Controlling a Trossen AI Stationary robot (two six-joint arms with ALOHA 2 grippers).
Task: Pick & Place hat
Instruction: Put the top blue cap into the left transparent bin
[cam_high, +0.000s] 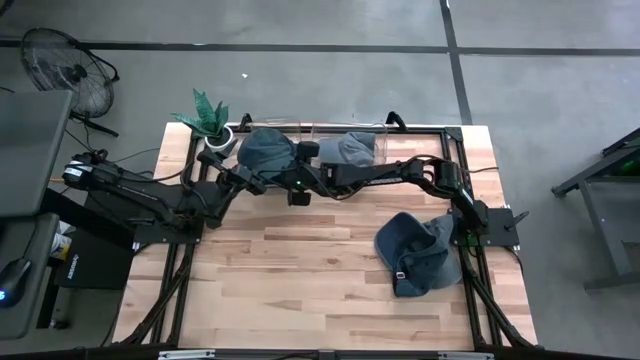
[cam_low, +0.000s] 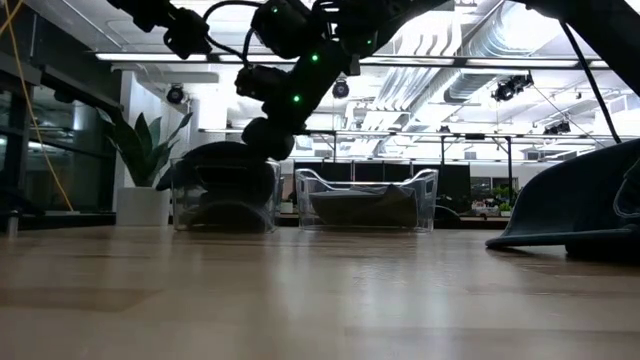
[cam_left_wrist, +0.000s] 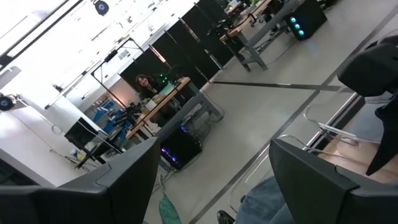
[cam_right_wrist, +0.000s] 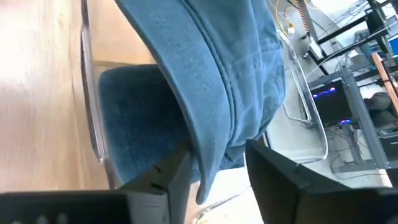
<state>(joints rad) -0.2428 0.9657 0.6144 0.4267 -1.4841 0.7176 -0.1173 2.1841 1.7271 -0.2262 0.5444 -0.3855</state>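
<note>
Two grippers meet over the far left clear bin (cam_high: 262, 130). The right gripper (cam_right_wrist: 216, 167) has its fingers parted around the brim edge of a blue cap (cam_right_wrist: 211, 74); whether they pinch it, I cannot tell. That cap (cam_high: 266, 150) sits on top of the bin. The left gripper (cam_left_wrist: 211, 180) hangs beside it, fingers spread wide and empty. Another cap fills the neighbouring bin (cam_high: 352, 148), and a third cap (cam_high: 415, 252) lies near the table's right edge. One potted plant (cam_high: 210, 118) stands at the far left corner.
</note>
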